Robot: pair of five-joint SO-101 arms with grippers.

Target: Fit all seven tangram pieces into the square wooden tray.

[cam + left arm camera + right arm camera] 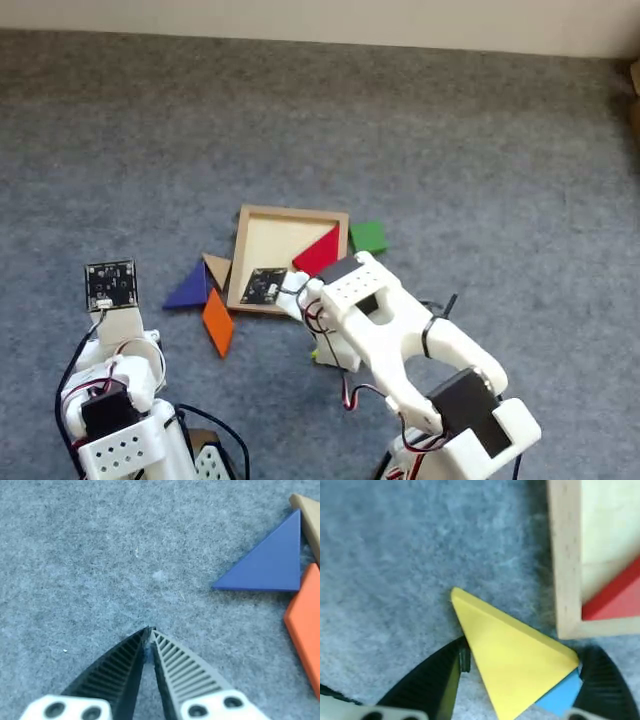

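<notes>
Yellow wooden triangle [505,640] lies on the carpet [385,555] just outside the square wooden tray [565,555], partly over a light-blue piece [560,697]. My right gripper [527,655] straddles it, spread wide and not squeezing yet imo. I'd pinch two flat edges and lift level. Left gripper [150,630] is clenched, holding nothing.

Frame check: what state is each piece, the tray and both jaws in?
Tray: partly filled.
Red triangle: in tray.
Green square: outside, beside tray.
Blue triangle: on carpet.
Tan piece: on carpet.
Orange piece: on carpet.
Yellow triangle: on carpet, between right jaws.
Left gripper: jaws shut, empty.
Right gripper: jaws open.
</notes>
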